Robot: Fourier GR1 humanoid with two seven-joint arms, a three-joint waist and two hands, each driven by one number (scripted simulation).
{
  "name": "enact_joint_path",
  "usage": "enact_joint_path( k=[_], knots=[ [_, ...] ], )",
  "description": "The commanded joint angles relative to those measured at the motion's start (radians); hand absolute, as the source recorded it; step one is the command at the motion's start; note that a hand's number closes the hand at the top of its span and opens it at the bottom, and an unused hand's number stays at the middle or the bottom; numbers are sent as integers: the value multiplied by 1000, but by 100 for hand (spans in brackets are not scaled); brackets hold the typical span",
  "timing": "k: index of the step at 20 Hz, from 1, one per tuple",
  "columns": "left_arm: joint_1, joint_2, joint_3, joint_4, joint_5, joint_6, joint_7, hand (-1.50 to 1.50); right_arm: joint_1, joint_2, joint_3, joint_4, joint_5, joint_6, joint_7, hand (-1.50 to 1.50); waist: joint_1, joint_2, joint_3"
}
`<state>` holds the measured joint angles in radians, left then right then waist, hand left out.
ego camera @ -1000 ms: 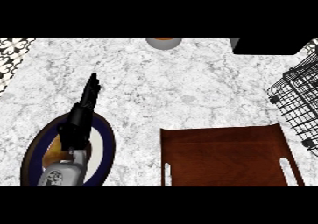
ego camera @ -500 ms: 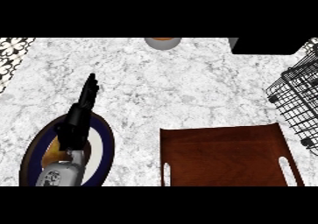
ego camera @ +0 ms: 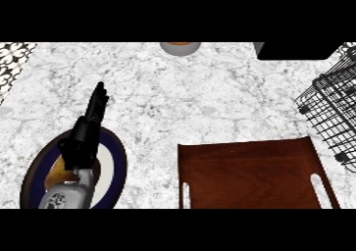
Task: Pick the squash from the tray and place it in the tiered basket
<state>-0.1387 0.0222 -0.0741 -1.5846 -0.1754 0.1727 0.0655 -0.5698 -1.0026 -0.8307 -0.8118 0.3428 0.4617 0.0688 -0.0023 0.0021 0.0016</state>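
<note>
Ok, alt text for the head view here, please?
A wooden tray sits on the marble counter with no squash visible, a black wire tiered basket at right. The left robot hand, fingers straight, hangs over a blue-rimmed plate.

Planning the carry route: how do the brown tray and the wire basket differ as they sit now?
The tray is a solid brown rectangle with handle slots, lying flat at the lower middle; the tiered basket is black open wire mesh, standing at the right edge and partly cut off. The tray's visible surface is bare; something red shows inside the basket. Both rest on the marble counter.
</note>
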Motion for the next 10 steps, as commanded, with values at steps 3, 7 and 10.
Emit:
enact_joint_path(
  k=[3,7,10],
  knots=[
    [42,11,8,-17,6,-5,-10,0,118,-182,-197,256,-108,128,-93,-150,-14,0,3],
    [21,12,15,-11,-6,8,-8,0,267,-247,-269,375,-124,182,-267,-150,-30,0,5],
    [57,21,27,-34,28,-17,-30,0,359,-253,-285,441,-121,229,-379,-150,-28,0,7]
  ],
)
